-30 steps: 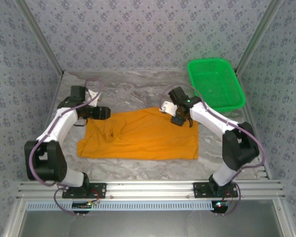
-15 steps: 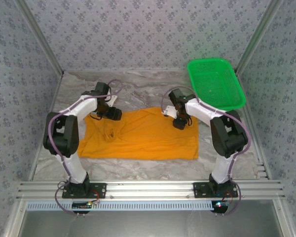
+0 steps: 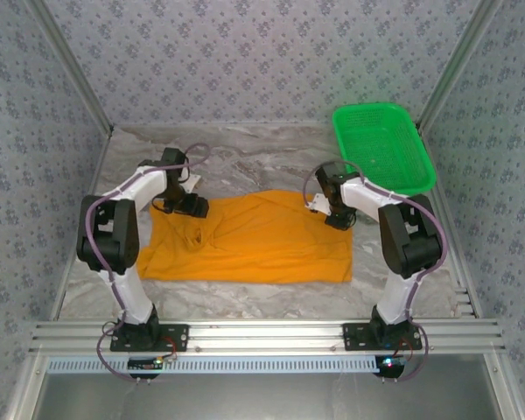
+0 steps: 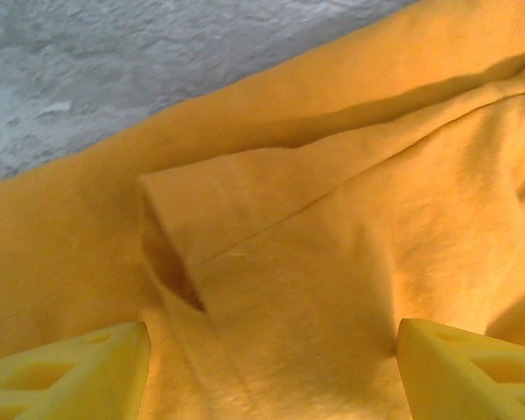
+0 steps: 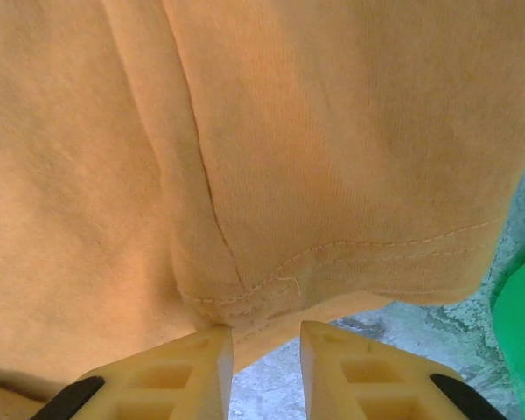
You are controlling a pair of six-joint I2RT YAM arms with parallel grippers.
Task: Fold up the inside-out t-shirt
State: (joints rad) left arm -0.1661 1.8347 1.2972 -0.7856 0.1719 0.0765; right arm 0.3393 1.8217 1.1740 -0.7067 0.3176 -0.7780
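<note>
My left gripper (image 3: 192, 206) hovers, jaws wide apart, over the t-shirt's (image 3: 254, 241) far left corner; the shirt lies flat on the worktop (image 3: 245, 166), long axis left-to-right; my right gripper (image 5: 261, 350), jaws narrowly apart, fronts the far right hem.

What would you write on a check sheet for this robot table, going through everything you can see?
Surface: grey marbled table, flat, no spills seen.
Job's things: orange t-shirt spread flat mid-table, a few wrinkles, not yet folded.
Clutter: green basket at the far right corner, apart from the shirt, nothing seen inside.
Grippers: left gripper open, over the shirt's far left part. Right gripper has its jaws narrowed at the shirt's far right edge; cannot tell if it grips.
Cables: purple cables loop along both arms, no snag seen.
Surroundings: patterned walls, metal rail at the near edge.
</note>
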